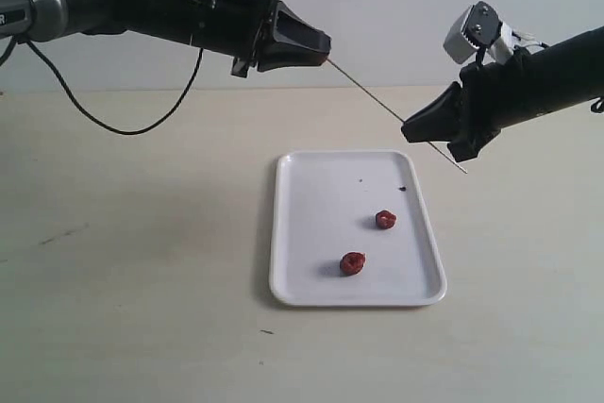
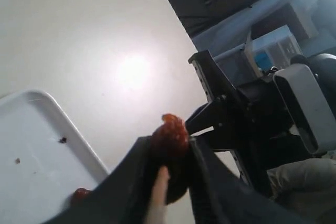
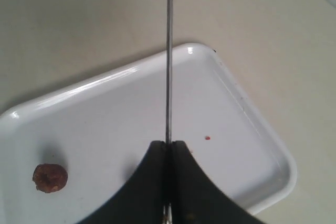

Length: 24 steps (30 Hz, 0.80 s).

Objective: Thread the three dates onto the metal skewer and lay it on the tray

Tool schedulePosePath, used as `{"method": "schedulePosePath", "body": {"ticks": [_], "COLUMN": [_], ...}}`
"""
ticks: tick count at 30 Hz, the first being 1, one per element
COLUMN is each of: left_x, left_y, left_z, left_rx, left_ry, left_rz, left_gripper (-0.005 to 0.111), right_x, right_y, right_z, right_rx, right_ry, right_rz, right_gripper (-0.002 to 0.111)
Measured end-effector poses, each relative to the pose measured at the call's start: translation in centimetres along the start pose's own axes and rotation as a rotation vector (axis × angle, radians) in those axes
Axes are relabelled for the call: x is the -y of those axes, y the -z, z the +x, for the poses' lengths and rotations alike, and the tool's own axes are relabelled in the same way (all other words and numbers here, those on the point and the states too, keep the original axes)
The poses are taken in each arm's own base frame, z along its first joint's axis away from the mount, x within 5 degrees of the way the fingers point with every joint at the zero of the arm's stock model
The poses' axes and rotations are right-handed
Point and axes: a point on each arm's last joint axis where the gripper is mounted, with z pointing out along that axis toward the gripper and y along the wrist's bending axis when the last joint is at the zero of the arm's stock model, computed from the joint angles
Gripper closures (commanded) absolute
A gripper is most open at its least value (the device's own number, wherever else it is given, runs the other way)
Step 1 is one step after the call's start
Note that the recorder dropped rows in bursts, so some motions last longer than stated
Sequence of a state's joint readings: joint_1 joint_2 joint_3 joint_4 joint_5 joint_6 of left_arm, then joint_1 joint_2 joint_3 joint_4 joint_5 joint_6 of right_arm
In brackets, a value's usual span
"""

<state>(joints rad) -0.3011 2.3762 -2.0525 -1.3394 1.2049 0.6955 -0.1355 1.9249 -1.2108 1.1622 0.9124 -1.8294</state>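
R gripper (image 3: 168, 148): jaws pressed together, pinching the metal skewer (image 3: 168, 51) near one end. Rod runs from its tips up to the L gripper (image 1: 324, 48); short tail pokes out behind. L gripper partly spread, clamping one date (image 2: 170, 132) btwn its fingers. Can't tell if the rod tip has pierced it. Tray (image 1: 311, 195) lies below, btwn both grippers. It holds a 2nd date (image 1: 385, 219), a 3rd date (image 1: 352, 263) and dark specks (image 1: 402, 188), all well apart from either gripper.
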Motion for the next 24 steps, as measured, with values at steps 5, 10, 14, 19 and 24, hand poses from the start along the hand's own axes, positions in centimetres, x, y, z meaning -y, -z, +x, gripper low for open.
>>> {"method": "schedulePosePath", "body": {"ticks": [5, 10, 14, 19, 24], "left_x": [0.07, 0.10, 0.09, 0.13, -0.22], "left_y": [-0.17, -0.26, -0.28, -0.28, 0.39], "left_z": [0.07, 0.11, 0.17, 0.22, 0.03], "left_rx": [-0.006, -0.008, -0.014, -0.020, -0.009], "left_ry": [-0.003, -0.004, -0.006, -0.006, -0.002], "left_rz": [-0.001, -0.001, -0.004, 0.001, -0.005], "left_gripper": [0.074, 0.047, 0.037, 0.037, 0.037], "right_x": [0.00, 0.01, 0.04, 0.40, 0.53], "right_y": [0.00, 0.00, 0.00, 0.01, 0.02], "right_z": [-0.06, -0.14, -0.19, -0.09, -0.05], "right_rx": [0.007, 0.015, 0.021, 0.011, 0.007], "right_ry": [-0.005, -0.011, -0.016, -0.033, -0.041], "right_rz": [0.000, 0.001, 0.004, 0.043, 0.059], "right_gripper": [0.108, 0.108, 0.108, 0.108, 0.108]}}
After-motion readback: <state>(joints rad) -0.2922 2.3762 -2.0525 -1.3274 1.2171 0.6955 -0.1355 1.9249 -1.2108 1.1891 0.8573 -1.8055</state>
